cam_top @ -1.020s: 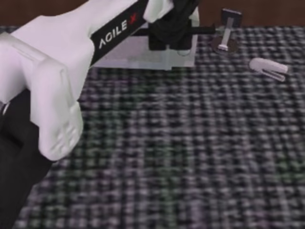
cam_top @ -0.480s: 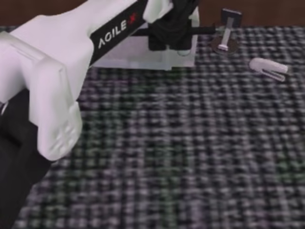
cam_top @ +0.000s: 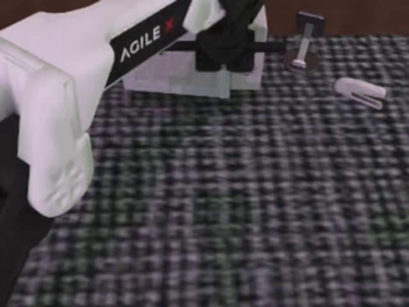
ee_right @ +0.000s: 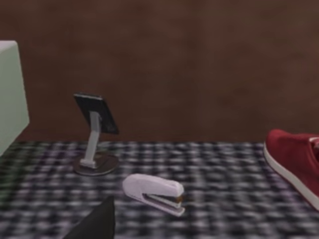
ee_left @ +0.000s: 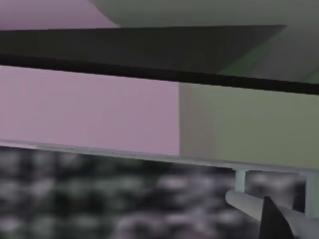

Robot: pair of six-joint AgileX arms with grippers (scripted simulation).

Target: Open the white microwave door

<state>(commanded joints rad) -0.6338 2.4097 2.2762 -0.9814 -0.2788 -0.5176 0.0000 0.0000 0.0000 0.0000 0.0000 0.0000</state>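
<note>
The white microwave (cam_top: 185, 80) stands at the table's far edge, mostly hidden under my left arm. My left gripper (cam_top: 223, 46) is a dark mass pressed against its front. In the left wrist view the microwave door (ee_left: 89, 109) fills the frame, with a dark wedge-shaped gap above it. The door's pale handle bar (ee_left: 249, 203) runs along its edge, and one dark fingertip (ee_left: 274, 224) lies across that bar. My right gripper (ee_right: 99, 221) hangs low at the right, outside the top view; a corner of the microwave (ee_right: 10, 94) shows there.
A phone stand (cam_top: 303, 45) sits just right of the microwave, and a white stapler (cam_top: 361, 91) lies farther right. A red shoe (ee_right: 294, 159) rests at the far right. Checked cloth (cam_top: 255, 204) covers the table, with a brown wall behind.
My left arm has swung leftward and nearer the camera. The white panel under it has shifted a little left and nearer. The stand and stapler have not moved.
</note>
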